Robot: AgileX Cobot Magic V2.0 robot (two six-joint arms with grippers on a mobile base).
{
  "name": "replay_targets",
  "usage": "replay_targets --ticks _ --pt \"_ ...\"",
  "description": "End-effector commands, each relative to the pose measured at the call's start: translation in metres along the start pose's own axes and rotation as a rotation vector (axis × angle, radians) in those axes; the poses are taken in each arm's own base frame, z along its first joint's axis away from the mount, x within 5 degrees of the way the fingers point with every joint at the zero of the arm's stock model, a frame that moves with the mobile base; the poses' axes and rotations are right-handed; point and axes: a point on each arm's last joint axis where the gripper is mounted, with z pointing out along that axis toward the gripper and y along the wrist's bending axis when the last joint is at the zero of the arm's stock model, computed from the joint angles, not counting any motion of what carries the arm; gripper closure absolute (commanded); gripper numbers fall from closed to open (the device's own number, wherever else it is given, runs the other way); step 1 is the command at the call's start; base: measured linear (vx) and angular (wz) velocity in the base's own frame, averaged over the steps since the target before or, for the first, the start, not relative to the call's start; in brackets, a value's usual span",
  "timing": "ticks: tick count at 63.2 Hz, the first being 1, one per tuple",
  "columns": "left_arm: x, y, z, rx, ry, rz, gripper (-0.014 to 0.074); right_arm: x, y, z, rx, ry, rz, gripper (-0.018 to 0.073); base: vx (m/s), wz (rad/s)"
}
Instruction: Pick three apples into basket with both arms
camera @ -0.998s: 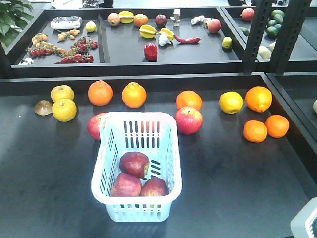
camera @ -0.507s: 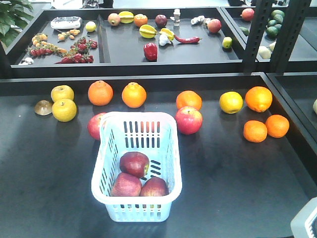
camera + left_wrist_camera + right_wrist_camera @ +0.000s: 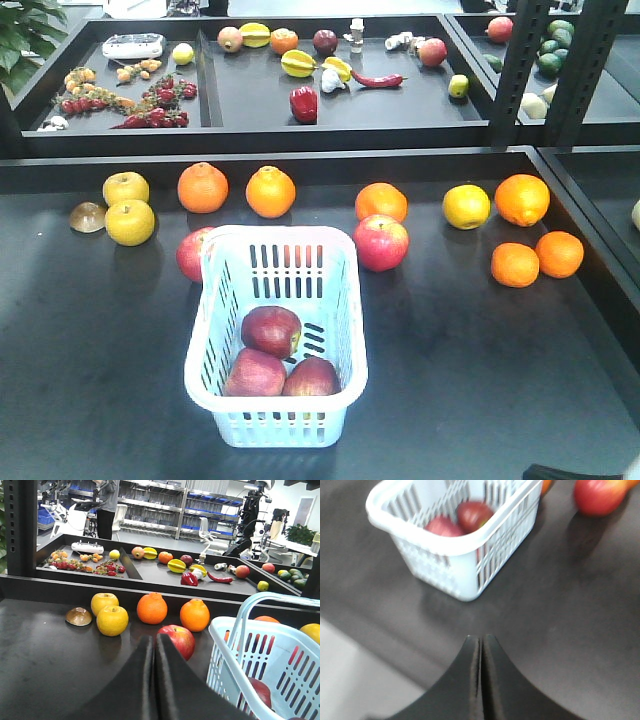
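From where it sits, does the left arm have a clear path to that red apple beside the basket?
Probably yes. The left end effector is shut and points at the red apple, with bare table between; the basket sits off to one side.

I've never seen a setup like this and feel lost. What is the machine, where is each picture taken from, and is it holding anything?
It is a two-armed robot. One camera looks down at the black table; the other two ride on its wrists. The dark wedge low in each wrist picture is a pincer: left pincer, right pincer, both closed and empty. Three apples lie in the pale basket. Oranges, yellow fruits and two more red apples sit around it.
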Motion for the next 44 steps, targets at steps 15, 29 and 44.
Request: replay_targets --ticks 15,29,44 --pt "-0.016 -0.004 -0.003 0.028 -0.114 -0.009 0.0602 0.030 -0.020 -0.002 0.207 -0.299 0.319 0.0564 0.00 0.00" --pt "-0.016 -0.004 -0.003 0.028 -0.114 -0.009 0.0602 0.041 -0.028 -0.009 0.336 -0.382 0.364 0.0564 0.00 0.00" --pt "-0.016 -0.004 -0.003 0.028 -0.113 -0.009 0.0602 0.039 -0.029 -0.016 0.413 -0.462 0.303 0.0564 0.00 0.00"
